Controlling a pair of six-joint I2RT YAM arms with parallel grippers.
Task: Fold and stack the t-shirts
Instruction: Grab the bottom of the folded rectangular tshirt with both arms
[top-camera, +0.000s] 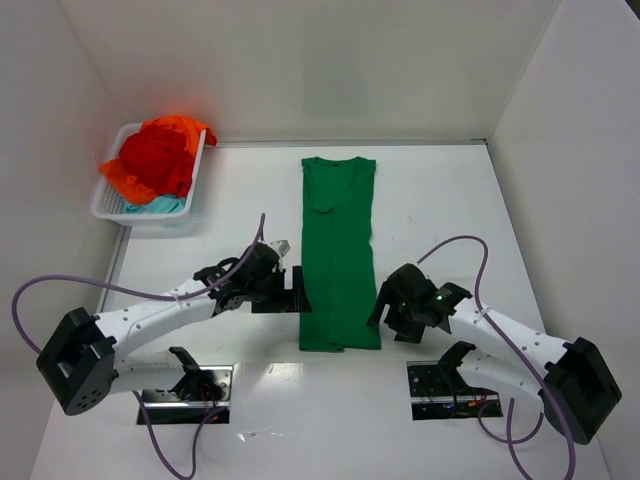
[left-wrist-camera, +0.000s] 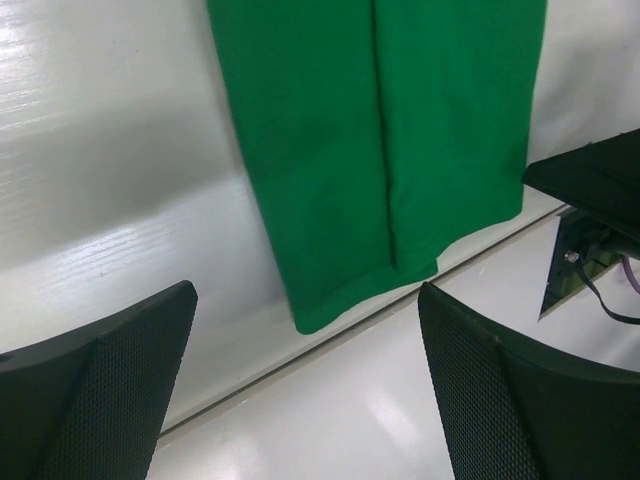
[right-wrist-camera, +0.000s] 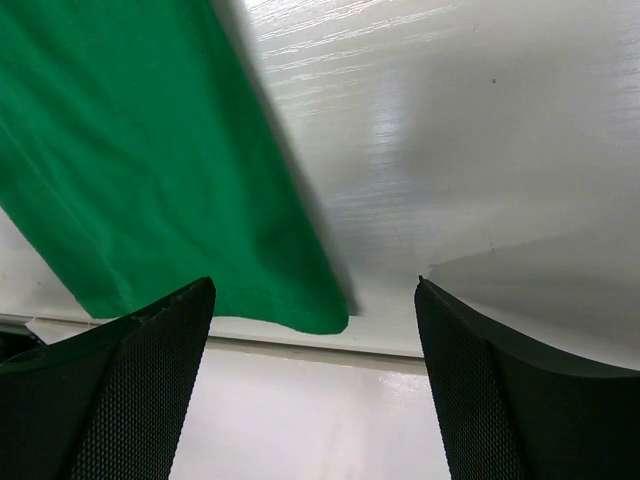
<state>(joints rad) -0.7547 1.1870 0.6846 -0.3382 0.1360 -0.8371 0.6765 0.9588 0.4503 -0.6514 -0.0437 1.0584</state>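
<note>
Both empty, wide open: left gripper (top-camera: 298, 290), right gripper (top-camera: 384, 303)
green t-shirt (top-camera: 339, 250): narrow strip, mid-frame
tip: I'd grab hem corners level

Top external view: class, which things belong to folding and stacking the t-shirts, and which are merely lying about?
Belong to the job: green t-shirt, laid out in a long strip; red t-shirt, orange t-shirt and teal t-shirt, heaped together.
Merely lying about: white slotted basket holding that heap; white table.

White glossy worktop (top-camera: 450, 200), boxed in by plain white walls (top-camera: 330, 60) left, back, right. Even light, soft glare on the surface.
</note>
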